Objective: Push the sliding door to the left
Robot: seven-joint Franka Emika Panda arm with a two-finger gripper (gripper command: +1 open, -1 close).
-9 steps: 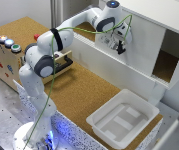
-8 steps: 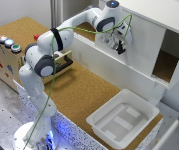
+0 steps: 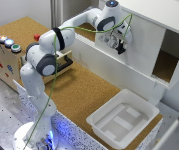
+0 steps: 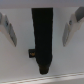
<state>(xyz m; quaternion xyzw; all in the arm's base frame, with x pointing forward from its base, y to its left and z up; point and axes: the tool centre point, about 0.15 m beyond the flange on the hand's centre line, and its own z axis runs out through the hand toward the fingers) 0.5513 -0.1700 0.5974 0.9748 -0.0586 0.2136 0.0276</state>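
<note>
The sliding door is a plain white panel on the front of the white cabinet. It covers the cabinet's middle part in the exterior view. To the exterior view's right of the door, an opening shows the dark inside and a cork floor. My gripper is close against the door's face, near its edge on the exterior view's left. In the wrist view my gripper is open, with both fingers spread wide over a white surface. A dark upright bar lies between them, touching neither.
A shallow white plastic tray sits on the cork tabletop in front of the cabinet. On the exterior view's left stands a wooden box with coloured buttons and a black handle. My arm's base stands at the table's front.
</note>
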